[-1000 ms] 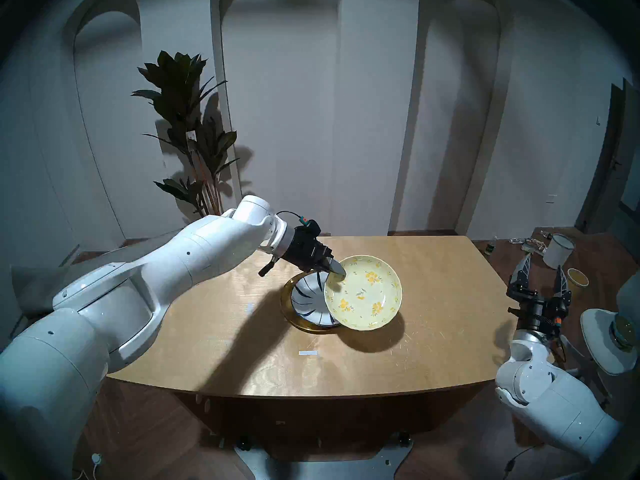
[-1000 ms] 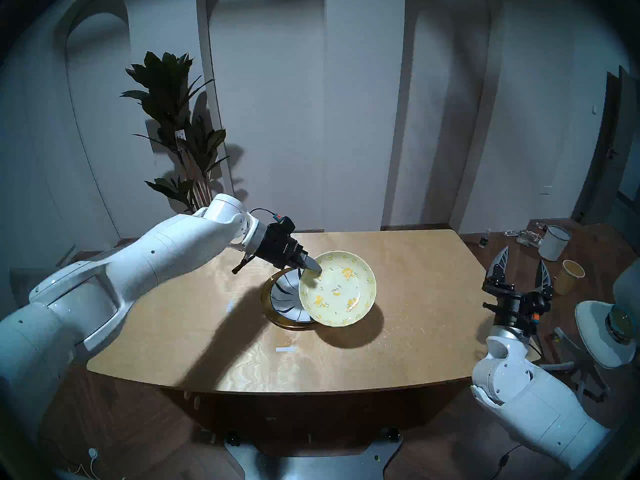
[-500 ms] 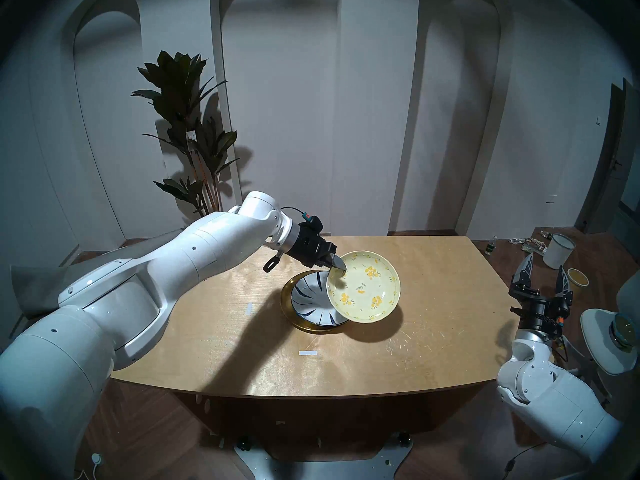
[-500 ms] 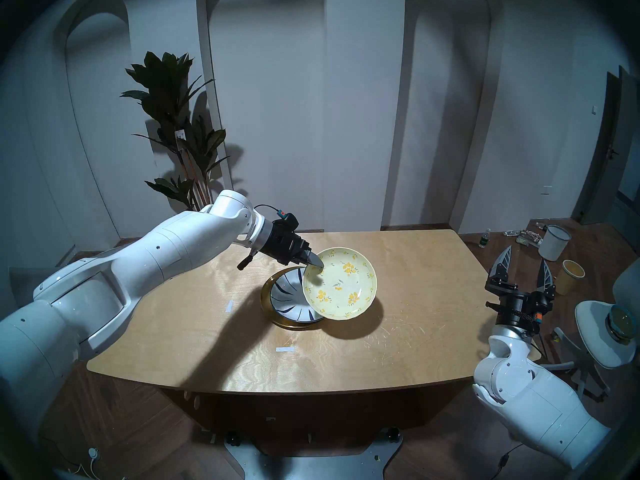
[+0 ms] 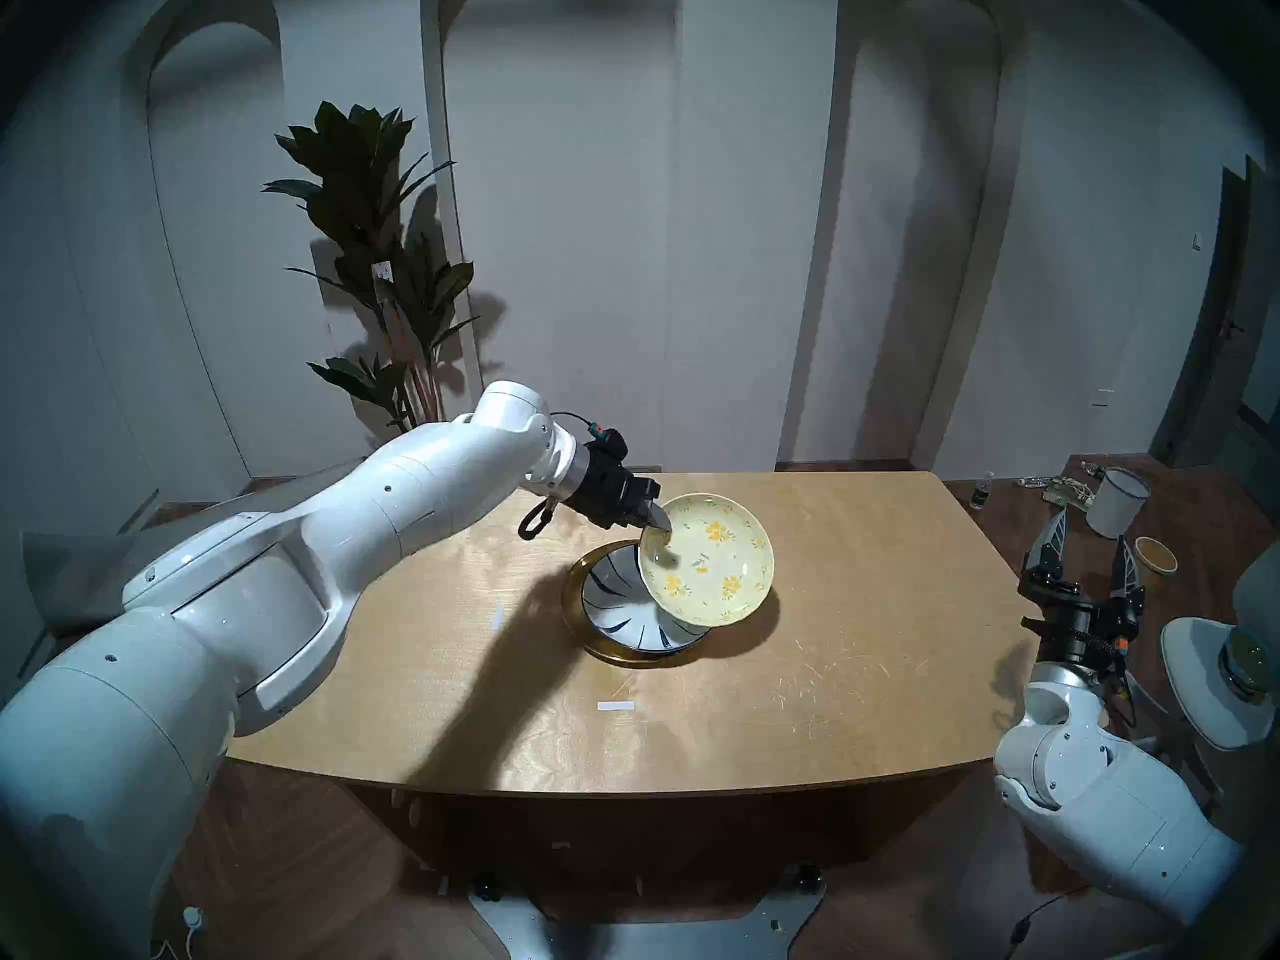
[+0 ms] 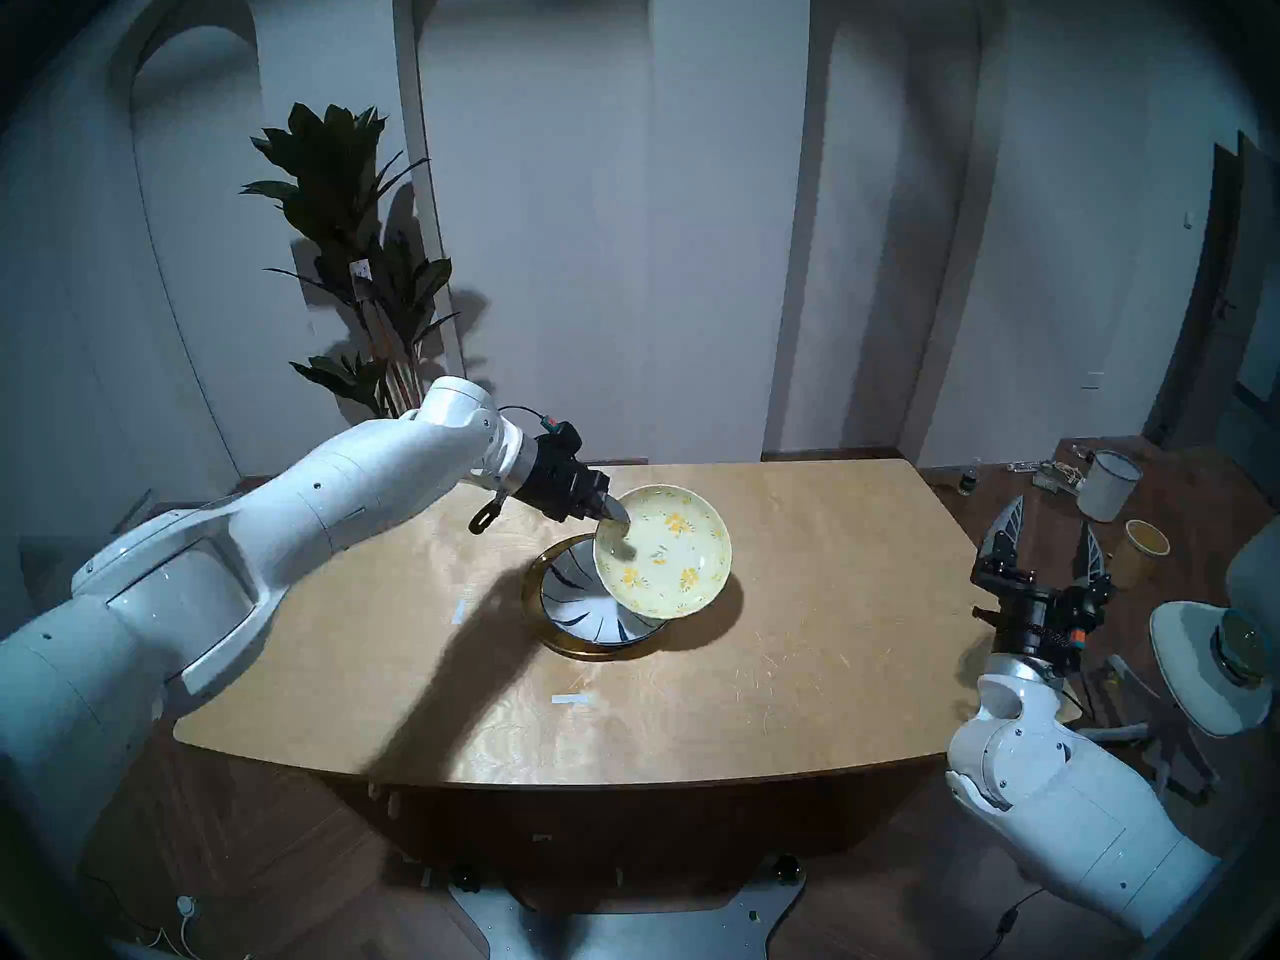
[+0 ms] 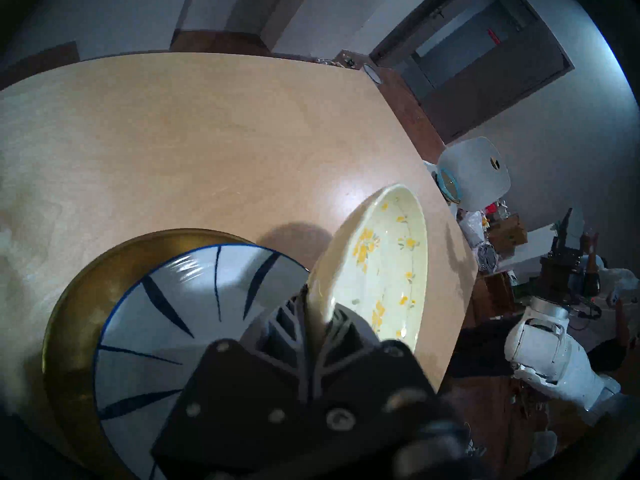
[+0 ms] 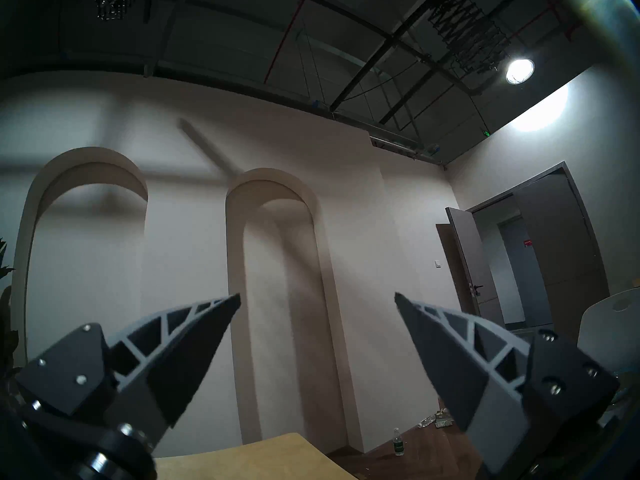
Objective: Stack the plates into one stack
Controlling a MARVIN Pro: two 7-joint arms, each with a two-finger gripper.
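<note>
Left arm holds the floral plate tilted over the other two plates.

The left gripper point(image 5: 658, 520) has its jaws clamped tight on the far-left rim of the pale-yellow floral plate point(image 5: 710, 567), which hangs slanted in the air, its left edge raised and its lower right edge down close to the white plate with dark-blue strokes point(image 5: 616, 609). That white plate sits inside the wide gold metal plate point(image 5: 573, 616), and both rest flat near the middle of the wooden worktop point(image 5: 866, 626). The floral plate overlaps their right side without lying flat on them. Off the worktop's right end, the right gripper point(image 5: 1087, 557) points upward with its jaws spread wide and nothing between them.
</note>
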